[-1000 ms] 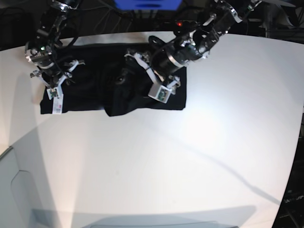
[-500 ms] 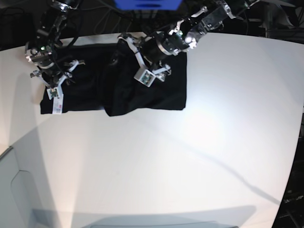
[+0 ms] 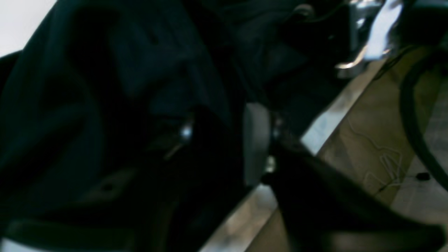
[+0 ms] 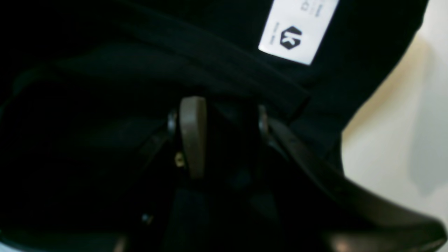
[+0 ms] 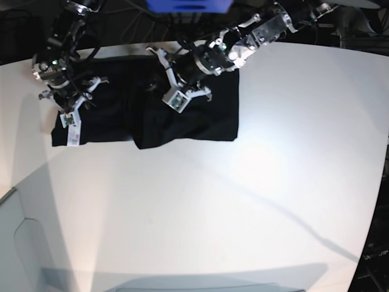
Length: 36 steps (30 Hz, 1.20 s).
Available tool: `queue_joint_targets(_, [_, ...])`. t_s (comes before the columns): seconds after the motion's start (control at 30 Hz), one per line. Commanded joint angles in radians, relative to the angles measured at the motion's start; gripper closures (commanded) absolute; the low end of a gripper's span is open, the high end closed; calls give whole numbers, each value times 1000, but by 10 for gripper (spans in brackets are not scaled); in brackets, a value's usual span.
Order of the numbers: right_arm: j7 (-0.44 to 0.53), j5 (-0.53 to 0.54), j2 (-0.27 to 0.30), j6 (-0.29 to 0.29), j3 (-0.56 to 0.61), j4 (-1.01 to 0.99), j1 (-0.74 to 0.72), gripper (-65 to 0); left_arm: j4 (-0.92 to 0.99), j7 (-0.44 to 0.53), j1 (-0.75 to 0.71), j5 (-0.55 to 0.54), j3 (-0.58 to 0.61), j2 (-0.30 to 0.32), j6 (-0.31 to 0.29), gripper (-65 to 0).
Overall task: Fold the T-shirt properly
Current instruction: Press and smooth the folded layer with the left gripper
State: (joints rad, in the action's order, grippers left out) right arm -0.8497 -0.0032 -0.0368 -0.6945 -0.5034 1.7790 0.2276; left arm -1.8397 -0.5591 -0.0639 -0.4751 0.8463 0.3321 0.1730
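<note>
Since the earlier frame the left gripper [image 5: 159, 72] has swung left along the far edge. Right gripper [image 5: 68, 106] pinches the T-shirt [image 5: 200, 118] at its left end, on the table's [image 5: 243, 201] far-left part. Left claw: can't tell. Partly folded; further folds remain.

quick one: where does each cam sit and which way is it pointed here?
Base: high above the white table, looking down; shows the T-shirt at the far edge and both arms, left end effector mid-shirt, right end effector at its image-left end.
Left wrist: on the left arm, looking along its fingers over dark cloth, past the table edge to the floor.
Right wrist: on the right arm, facing the shirt close up; both fingers and a white tag show.
Shared: the T-shirt appears in all three.
</note>
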Motion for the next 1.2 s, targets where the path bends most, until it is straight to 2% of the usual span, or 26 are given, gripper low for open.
queue_joint_targets(0.0, [5, 4, 1, -4, -1, 11, -9, -201, -16, 18, 9, -1, 1, -4, -3, -109])
queue_joint_targets(0.1, [5, 4, 1, -4, -1, 11, -10, -201, -19, 18, 14, 0, 4, -6, -2, 0])
queue_joint_targets(0.4, [7, 4, 1, -4, -1, 11, -12, -201, -70, 18, 20, 0, 8, -3, -17, 0])
queue_joint_targets(0.53, [7, 4, 1, -4, 39, 11, -12, -201, -99, 17, 94, 0, 106, 14, -112, 0])
queue_joint_targets(0.77, [8, 4, 1, -4, 47, 11, -12, -201, -99, 17, 195, -7, 250, 34, -120, 0])
queue_joint_targets(0.93, [10, 4, 1, -4, 47, 11, -14, -201, -85, 17, 197, -7, 253, 29, -120, -1])
queue_joint_targets(1.0, [10, 4, 1, -4, 47, 11, -14, -201, -84, 17, 197, -1, 253, 29, -120, -3])
queue_joint_targets(1.07, [10, 4, 1, -4, 47, 11, -14, -201, -84, 17, 197, -3, 253, 34, -120, -31])
queue_joint_targets(1.17, [10, 4, 1, -4, 47, 11, -14, -201, -93, 17, 190, -7, 218, 35, -119, -142])
